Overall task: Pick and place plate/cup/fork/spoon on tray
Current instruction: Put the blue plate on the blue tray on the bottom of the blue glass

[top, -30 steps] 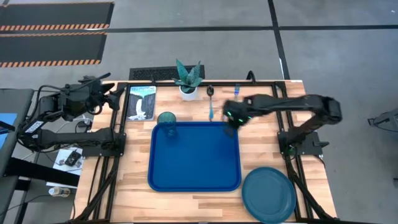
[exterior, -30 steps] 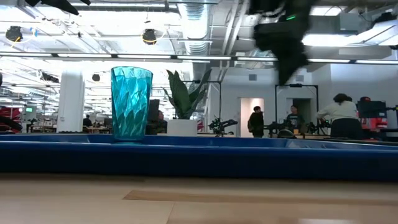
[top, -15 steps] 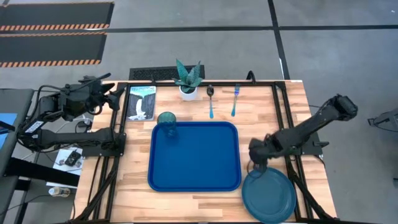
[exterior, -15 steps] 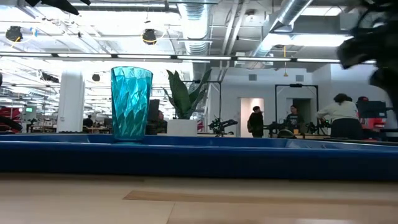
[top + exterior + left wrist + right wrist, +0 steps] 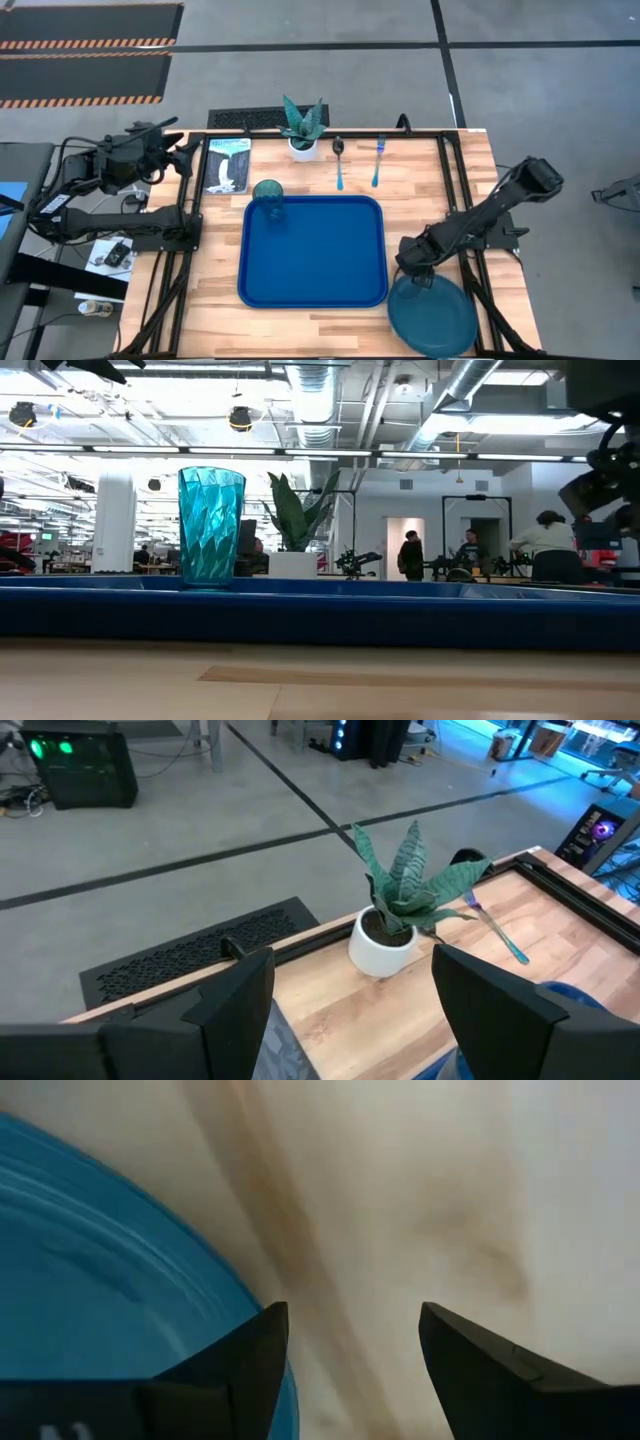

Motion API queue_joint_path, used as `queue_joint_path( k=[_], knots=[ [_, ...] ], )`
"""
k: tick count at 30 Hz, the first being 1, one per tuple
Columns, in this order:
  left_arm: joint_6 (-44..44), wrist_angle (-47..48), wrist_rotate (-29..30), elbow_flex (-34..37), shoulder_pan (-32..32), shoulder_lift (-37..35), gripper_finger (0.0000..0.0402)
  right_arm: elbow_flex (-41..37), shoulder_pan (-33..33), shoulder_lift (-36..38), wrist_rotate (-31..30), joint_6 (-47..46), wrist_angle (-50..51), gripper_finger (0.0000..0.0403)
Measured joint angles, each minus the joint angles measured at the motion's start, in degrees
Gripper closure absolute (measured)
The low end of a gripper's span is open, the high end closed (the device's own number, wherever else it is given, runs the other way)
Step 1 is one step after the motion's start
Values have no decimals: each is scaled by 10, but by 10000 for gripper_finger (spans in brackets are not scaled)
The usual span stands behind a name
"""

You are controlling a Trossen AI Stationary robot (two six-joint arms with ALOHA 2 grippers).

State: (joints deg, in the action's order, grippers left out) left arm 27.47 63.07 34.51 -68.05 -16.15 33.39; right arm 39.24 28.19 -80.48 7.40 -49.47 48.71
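The teal-blue plate [image 5: 433,318] lies flat on the table at the near right, beside the royal-blue tray [image 5: 312,255]. The teal cup [image 5: 268,197] stands upright in the tray's far-left corner and also shows in the low view [image 5: 211,526]. The spoon [image 5: 339,162] and the fork [image 5: 378,160] lie on the wood beyond the tray. My right gripper [image 5: 415,276] is open and points down at the plate's far-left rim [image 5: 215,1295], one finger over the plate, the other over the wood. My left gripper [image 5: 350,995] is open and empty, off the table's left side. My right gripper stands astride the plate's far-left rim [image 5: 250,1330] from above, pointing down. One finger [image 5: 235,1375] is over the plate's inner side and the other [image 5: 480,1370] over the bare table. I cannot tell whether either finger touches the plate.
A white pot with a green plant [image 5: 303,128] stands at the far edge next to the spoon. A picture card [image 5: 227,165] lies at the far left. People stand in the room beyond the table [image 5: 545,545]. Bare wood lies between tray and plate.
My right gripper has gone from the tray's far right corner, near the fork, toward the table's near edge and down to the plate's far-left rim. In the last half second it has only settled a little nearer the plate.
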Motion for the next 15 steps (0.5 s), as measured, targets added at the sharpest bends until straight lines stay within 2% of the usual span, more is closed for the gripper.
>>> queue_joint_path(
  k=[7,15],
  knots=[
    [0,0,0,0,0,0,140,0,-5,4,32,3,9,154],
    [0,0,3,0,0,0,140,1,-5,88,25,-36,21,154]
  ],
)
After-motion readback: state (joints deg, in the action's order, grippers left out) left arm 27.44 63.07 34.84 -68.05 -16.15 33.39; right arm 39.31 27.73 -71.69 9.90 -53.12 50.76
